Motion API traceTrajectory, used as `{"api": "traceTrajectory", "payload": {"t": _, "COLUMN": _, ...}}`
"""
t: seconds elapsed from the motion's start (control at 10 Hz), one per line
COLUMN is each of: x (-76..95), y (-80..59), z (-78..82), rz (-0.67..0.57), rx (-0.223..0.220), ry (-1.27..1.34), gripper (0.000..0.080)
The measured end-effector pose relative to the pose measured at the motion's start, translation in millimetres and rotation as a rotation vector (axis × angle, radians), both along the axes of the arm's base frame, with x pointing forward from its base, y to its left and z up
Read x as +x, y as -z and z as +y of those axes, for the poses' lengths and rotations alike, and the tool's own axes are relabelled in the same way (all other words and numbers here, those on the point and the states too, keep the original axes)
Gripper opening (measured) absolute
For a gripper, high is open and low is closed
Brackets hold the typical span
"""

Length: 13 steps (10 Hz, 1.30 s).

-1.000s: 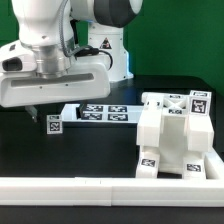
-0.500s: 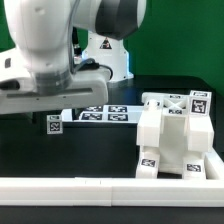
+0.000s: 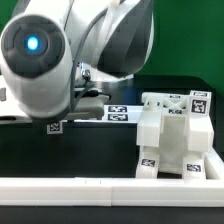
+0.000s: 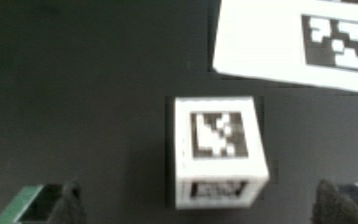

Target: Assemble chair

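Small post [image 4: 218, 150] beside marker board [image 4: 300, 40]

You see a blocky white plastic chair assembly [image 3: 175, 140] with square black-and-white tags standing upright on the dark tabletop at the exterior view's right. Well apart from it, a small loose white plastic post [image 4: 218, 150] lies flat on the tabletop, tags on its faces.
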<state>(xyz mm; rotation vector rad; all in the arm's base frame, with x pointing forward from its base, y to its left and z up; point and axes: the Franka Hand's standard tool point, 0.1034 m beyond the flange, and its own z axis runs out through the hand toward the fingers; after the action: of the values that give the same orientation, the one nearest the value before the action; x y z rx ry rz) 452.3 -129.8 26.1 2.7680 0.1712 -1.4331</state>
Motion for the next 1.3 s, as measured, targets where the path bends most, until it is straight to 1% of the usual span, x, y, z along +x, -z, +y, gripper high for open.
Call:
{"api": "traceTrajectory", "payload": {"t": 0.1, "x": 1.6, "y": 4.5, "z": -1.4, "rz": 0.008, "rx": -0.005, "ry": -0.001, "gripper": 0.0648}}
{"api": "traceTrajectory", "payload": {"t": 0.2, "x": -5.5, "y": 3.7, "z": 0.1, "rz": 0.032, "rx": -0.040, "ry": 0.042, "gripper": 0.0648}}
{"api": "traceTrajectory", "payload": {"t": 0.3, "x": -10.7, "y": 4.9, "z": 3.9, "rz": 0.046, "rx": -0.087, "ry": 0.077, "gripper": 0.0648}}
{"api": "traceTrajectory", "payload": {"t": 0.4, "x": -16.4, "y": 7.8, "z": 6.4, "rz": 0.066, "rx": -0.117, "ry": 0.102, "gripper": 0.0648}}
{"api": "traceTrajectory", "payload": {"t": 0.6, "x": -22.8, "y": 14.7, "z": 6.1, "rz": 0.074, "rx": -0.126, "ry": 0.107, "gripper": 0.0648}}
{"api": "traceTrajectory", "payload": {"t": 0.8, "x": -23.8, "y": 15.4, "z": 5.3, "rz": 0.073, "rx": -0.131, "ry": 0.111, "gripper": 0.0639}}
{"api": "traceTrajectory", "payload": {"t": 0.9, "x": -24.0, "y": 15.4, "z": 4.7, "rz": 0.073, "rx": -0.131, "ry": 0.113, "gripper": 0.0480}}
{"api": "traceTrajectory", "payload": {"t": 1.0, "x": -24.1, "y": 15.4, "z": 4.2, "rz": 0.074, "rx": -0.131, "ry": 0.114, "gripper": 0.0480}}
{"api": "traceTrajectory", "payload": {"t": 1.1, "x": -24.7, "y": 14.7, "z": 4.0, "rz": 0.077, "rx": -0.130, "ry": 0.116, "gripper": 0.0281}}
{"api": "traceTrajectory", "payload": {"t": 1.2, "x": -23.6, "y": 14.5, "z": 3.4, "rz": 0.070, "rx": -0.130, "ry": 0.116, "gripper": 0.0281}}
{"api": "traceTrajectory", "payload": {"t": 1.3, "x": -18.9, "y": 3.7, "z": 3.0, "rz": 0.074, "rx": -0.117, "ry": 0.116, "gripper": 0.0283}}
